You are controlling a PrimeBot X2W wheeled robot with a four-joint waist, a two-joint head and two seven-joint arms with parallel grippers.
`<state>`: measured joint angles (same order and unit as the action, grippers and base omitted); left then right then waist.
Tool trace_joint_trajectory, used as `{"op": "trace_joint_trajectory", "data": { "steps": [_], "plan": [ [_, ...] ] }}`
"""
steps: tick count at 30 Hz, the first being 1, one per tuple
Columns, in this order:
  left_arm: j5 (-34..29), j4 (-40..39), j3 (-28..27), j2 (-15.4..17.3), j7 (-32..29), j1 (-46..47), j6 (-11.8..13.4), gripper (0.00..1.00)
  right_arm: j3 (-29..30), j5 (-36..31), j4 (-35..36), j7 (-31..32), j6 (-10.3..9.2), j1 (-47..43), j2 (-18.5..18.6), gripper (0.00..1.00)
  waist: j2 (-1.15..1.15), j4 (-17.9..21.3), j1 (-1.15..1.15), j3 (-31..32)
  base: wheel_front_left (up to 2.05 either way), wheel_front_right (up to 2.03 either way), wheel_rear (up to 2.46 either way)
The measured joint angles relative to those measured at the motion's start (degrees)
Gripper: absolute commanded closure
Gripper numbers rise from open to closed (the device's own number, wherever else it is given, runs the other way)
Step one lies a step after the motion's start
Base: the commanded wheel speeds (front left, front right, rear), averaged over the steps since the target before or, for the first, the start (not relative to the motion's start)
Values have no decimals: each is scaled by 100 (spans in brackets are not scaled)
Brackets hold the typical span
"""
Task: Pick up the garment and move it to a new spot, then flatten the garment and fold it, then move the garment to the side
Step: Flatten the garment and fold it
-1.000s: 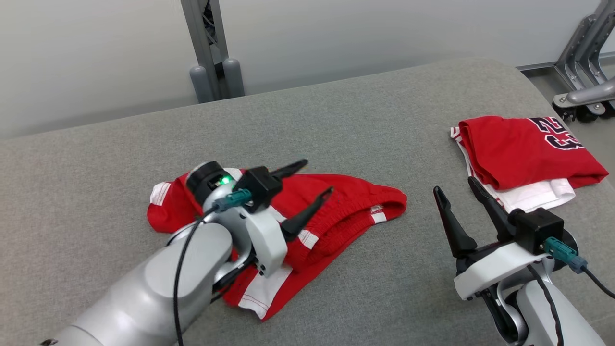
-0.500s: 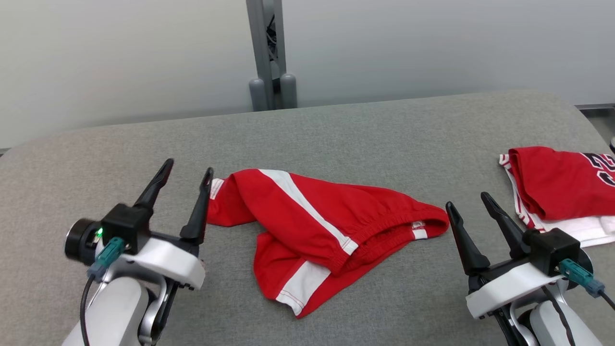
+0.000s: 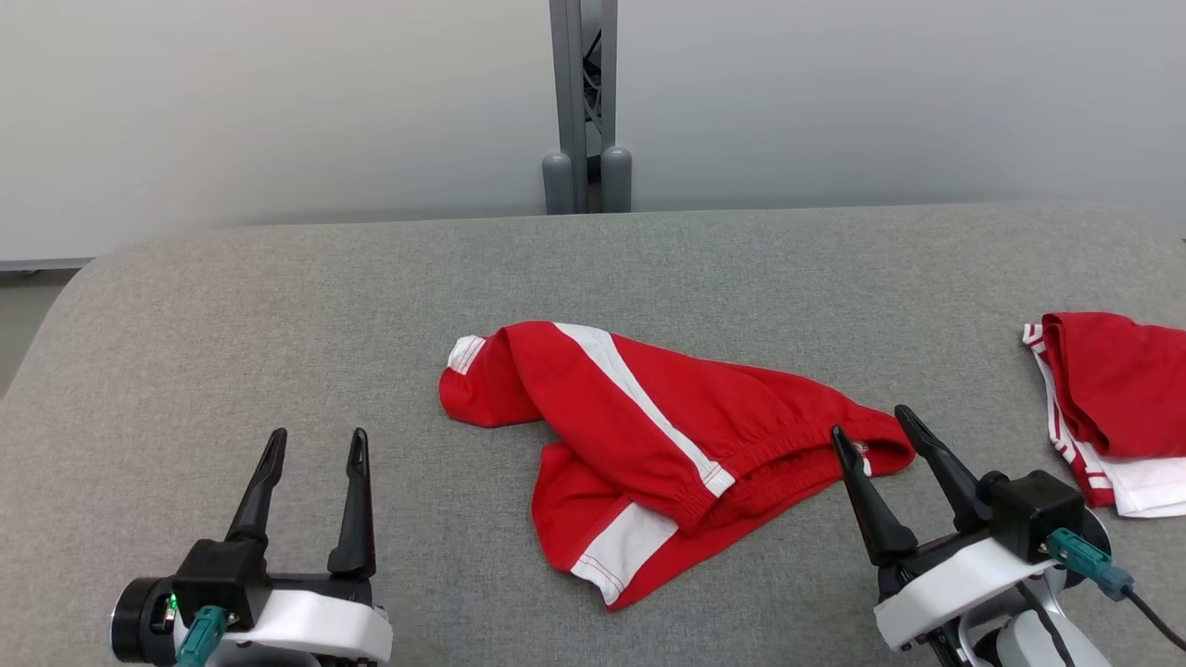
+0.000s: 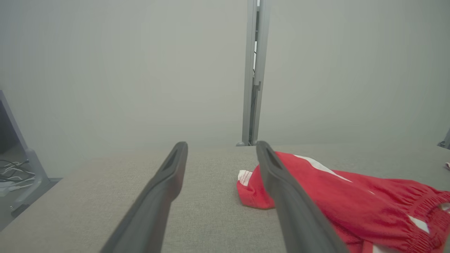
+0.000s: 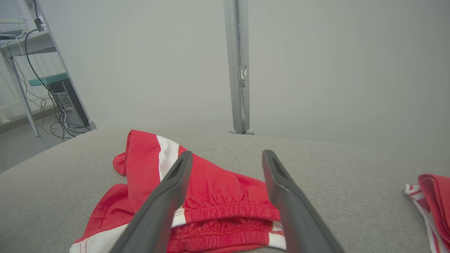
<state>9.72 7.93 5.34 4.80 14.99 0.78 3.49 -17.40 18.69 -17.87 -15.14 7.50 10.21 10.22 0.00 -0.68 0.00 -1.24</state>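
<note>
The garment [image 3: 649, 435] is a pair of red shorts with white side stripes, lying crumpled in the middle of the grey padded table [image 3: 278, 324]. My left gripper [image 3: 315, 443] stands open near the table's front left, well clear of the cloth, with nothing between its fingers. My right gripper [image 3: 871, 428] is open at the front right, its fingertips just by the waistband end. The left wrist view has the garment [image 4: 334, 196] to the right of its open fingers [image 4: 165, 182]. In the right wrist view the elastic waistband [image 5: 225, 211] lies between and below the open fingers [image 5: 277, 182].
A folded red and white jersey [image 3: 1116, 408] lies at the table's right edge, also seen as red cloth [image 5: 432, 200] in the right wrist view. A grey metal post [image 3: 584, 102] stands behind the table. Shelving with cables [image 5: 42, 88] stands off to the left.
The head camera has turned, shifting the whole picture right. My left arm has pulled back off the garment to the front left, still open. The garment lies where it was left.
</note>
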Motion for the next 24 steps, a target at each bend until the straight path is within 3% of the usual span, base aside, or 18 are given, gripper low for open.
{"op": "trace_joint_trajectory", "data": {
  "steps": [1,3,16,24],
  "plan": [
    [-287,42,-371,-180,0,120,-446,0,-463,110,-172,0,0,57,76,0,0,-92,0,-73,0,0,0],
    [-299,67,-337,-190,0,152,-500,0,-690,171,-257,0,0,152,87,0,0,-113,0,-122,0,0,0],
    [-129,223,14,-199,0,408,-543,0,-1746,-102,-1519,0,0,1070,196,0,0,-495,0,-618,0,0,0],
    [-89,225,101,-199,0,454,-495,0,-1699,-167,-2073,0,0,1332,124,0,0,-732,0,-810,0,0,0]
  ]
}}
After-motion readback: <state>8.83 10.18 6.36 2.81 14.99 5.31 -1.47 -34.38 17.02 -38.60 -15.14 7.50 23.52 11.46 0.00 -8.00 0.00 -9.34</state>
